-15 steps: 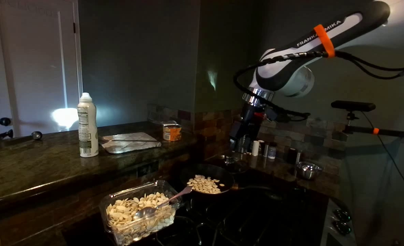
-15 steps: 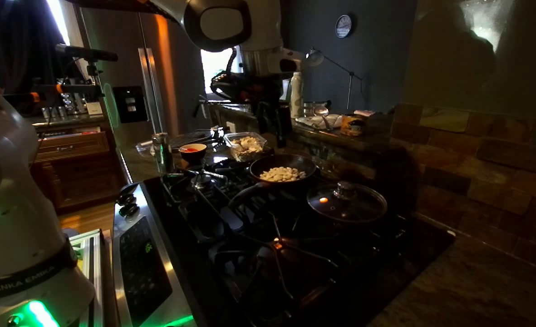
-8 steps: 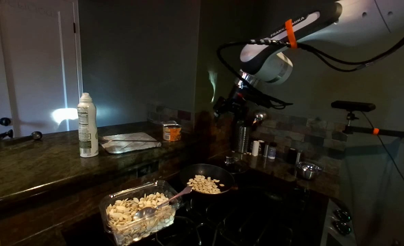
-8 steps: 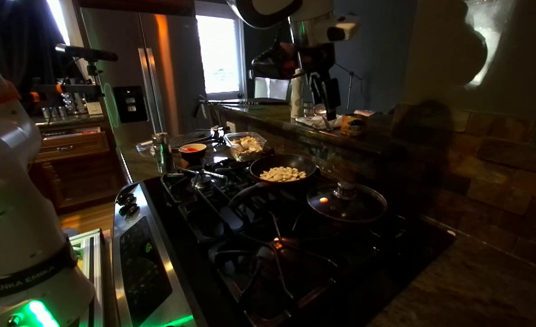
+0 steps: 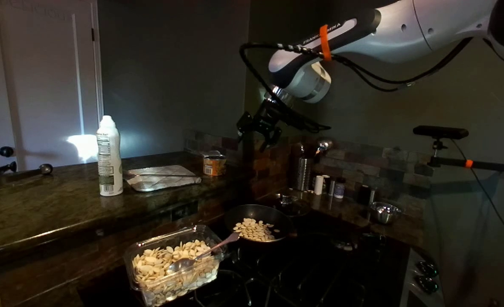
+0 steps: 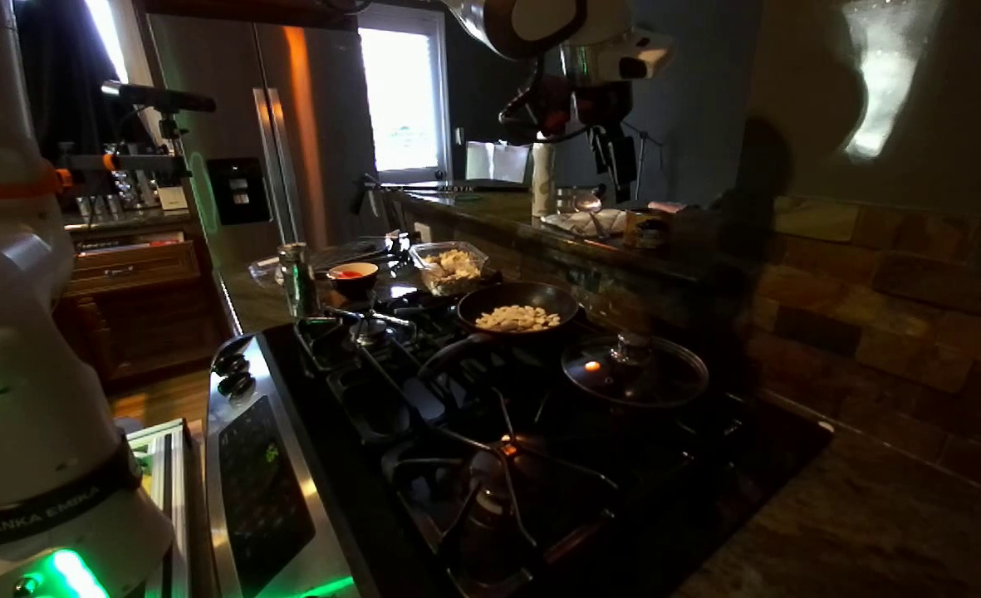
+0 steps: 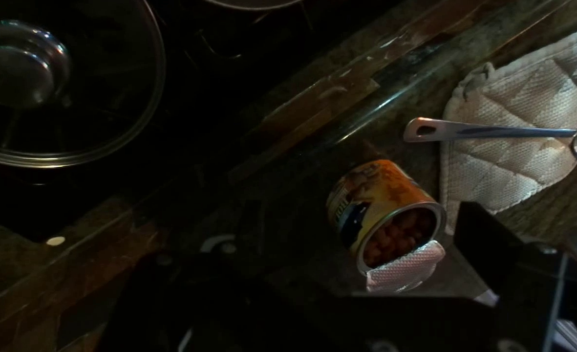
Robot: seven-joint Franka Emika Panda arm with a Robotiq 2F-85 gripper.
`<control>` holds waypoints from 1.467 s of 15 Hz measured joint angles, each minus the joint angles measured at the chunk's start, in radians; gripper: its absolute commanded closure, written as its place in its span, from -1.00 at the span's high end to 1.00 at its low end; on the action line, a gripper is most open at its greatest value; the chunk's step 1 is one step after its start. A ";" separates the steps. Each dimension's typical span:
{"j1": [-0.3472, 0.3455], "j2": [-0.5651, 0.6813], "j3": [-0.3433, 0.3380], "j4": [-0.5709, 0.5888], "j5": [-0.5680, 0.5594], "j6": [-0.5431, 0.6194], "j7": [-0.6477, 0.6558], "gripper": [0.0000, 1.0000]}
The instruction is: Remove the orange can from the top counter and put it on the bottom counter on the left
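Pre-grasp, prob.: pincer, spread, hangs near orange can on top counter; exact gap unclear (dim). Next move: align & lower astride can.

On the raised stone worktop, a white bottle and an opened orange can are noted upright; a quilted mat is observed between them.

- Between the orange can and the higher gripper: open air.
- Jutting from its top: a peeled-back lid.
- Just beside it: a quilted pot holder under a metal spoon; farther along, a tall white bottle.
- Behind it in an exterior view: tiled backsplash.
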 measured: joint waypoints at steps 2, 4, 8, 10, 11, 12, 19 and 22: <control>-0.003 0.004 0.001 0.011 -0.001 0.000 0.060 1.00; -0.003 0.031 0.002 0.052 -0.005 -0.016 0.153 1.00; -0.003 0.144 0.002 0.196 -0.006 -0.122 0.315 1.00; -0.006 0.213 0.000 0.279 -0.009 -0.159 0.378 0.71; -0.008 0.248 0.000 0.318 -0.009 -0.162 0.402 0.52; -0.011 0.278 -0.002 0.351 -0.009 -0.162 0.423 0.40; -0.020 0.401 -0.006 0.525 -0.016 -0.221 0.488 0.43; -0.020 0.406 0.001 0.555 -0.016 -0.221 0.488 0.09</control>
